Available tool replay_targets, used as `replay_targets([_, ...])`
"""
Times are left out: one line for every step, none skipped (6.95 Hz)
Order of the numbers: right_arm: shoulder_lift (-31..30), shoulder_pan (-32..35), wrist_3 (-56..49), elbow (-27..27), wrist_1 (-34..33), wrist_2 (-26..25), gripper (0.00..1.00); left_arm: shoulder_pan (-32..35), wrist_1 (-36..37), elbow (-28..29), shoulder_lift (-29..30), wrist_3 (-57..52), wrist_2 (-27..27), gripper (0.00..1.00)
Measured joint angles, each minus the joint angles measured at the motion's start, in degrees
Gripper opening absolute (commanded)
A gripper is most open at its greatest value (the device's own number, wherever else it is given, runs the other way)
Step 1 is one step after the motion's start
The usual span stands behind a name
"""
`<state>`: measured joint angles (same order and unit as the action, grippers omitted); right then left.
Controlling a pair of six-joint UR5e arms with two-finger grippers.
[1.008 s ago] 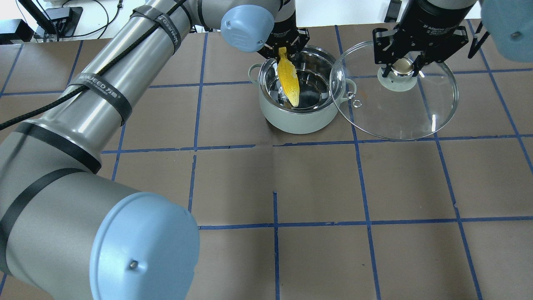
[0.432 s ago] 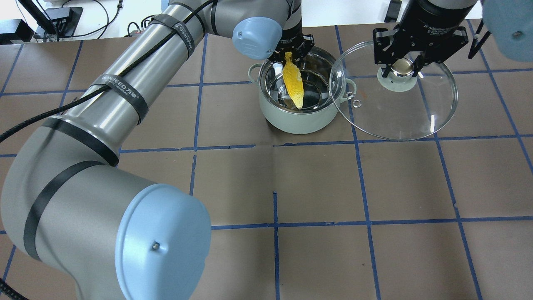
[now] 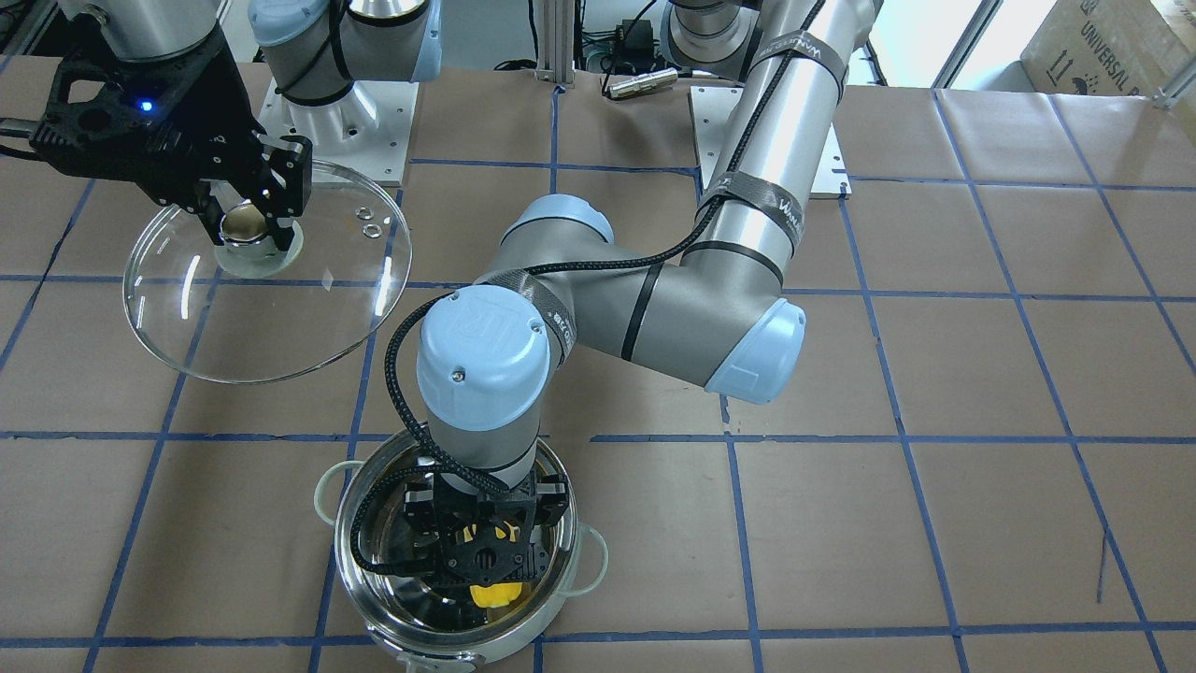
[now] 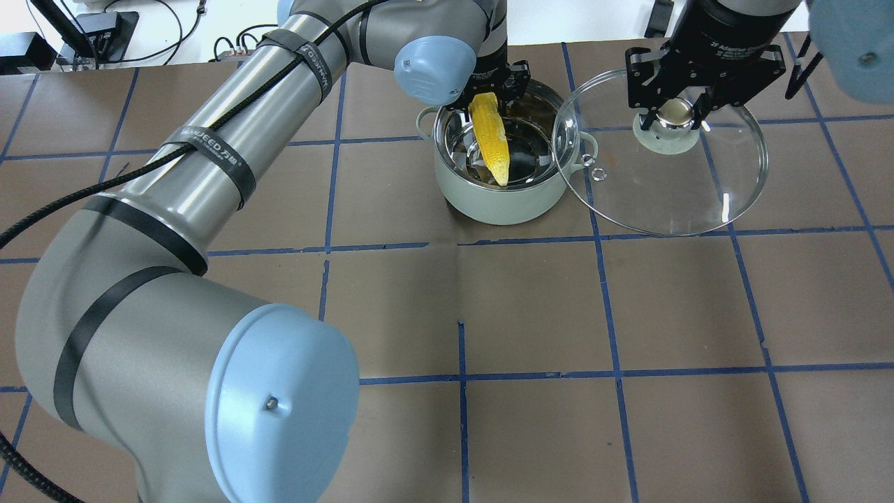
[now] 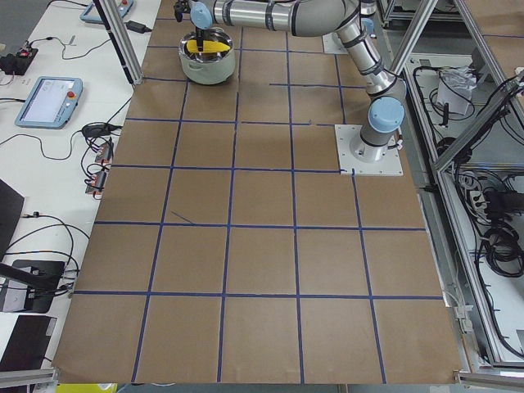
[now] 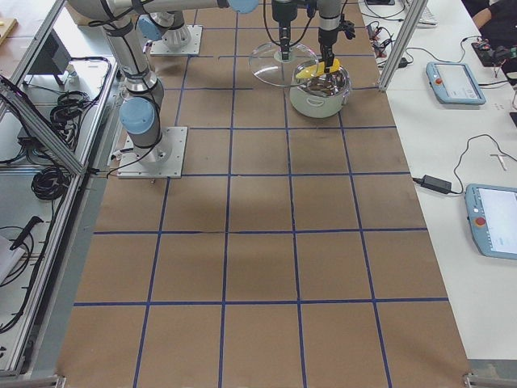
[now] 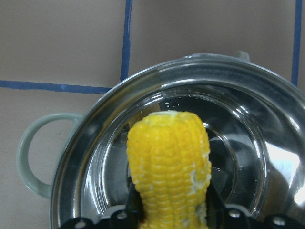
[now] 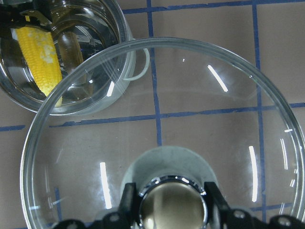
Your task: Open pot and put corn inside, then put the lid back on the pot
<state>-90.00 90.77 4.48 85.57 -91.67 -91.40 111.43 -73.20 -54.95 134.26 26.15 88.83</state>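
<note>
The left gripper [image 4: 490, 94] is opening around the thick end of the corn [image 4: 492, 140], which slants down inside the open pot [image 4: 499, 204]. The right gripper [image 4: 675, 105] has its 2 fingers clamped on the knob [image 8: 172, 202] of the lid [image 4: 688, 192]. The lid is held beside the pot, its edge overlapping the rim.

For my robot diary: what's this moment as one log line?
left gripper: releasing corn into open pot | right gripper: holding lid aside
</note>
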Motion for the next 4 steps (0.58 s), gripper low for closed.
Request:
replay_targets([0.00,-0.04,0.00,0.02,0.00,0.00,0.29,-0.07,-0.20,-0.41,-0.38,-0.27,-0.01,1.00])
replay_targets([-0.02,-0.01,0.00,0.06,0.00,0.00,0.29,-0.46,-0.55,-0.77,-1.06,-0.51,0.01,1.00])
replay_targets([-0.04,0.05,0.00,0.12,0.00,-0.02,0.29,-1.35,-1.20,-1.60,-2.29,-1.21,0.04,1.00])
replay_targets([-0.01,0.08,0.00,0.12,-0.15,-0.06,0.29,-2.86,-1.88,-3.78,-4.57,-3.50,0.09,1.00])
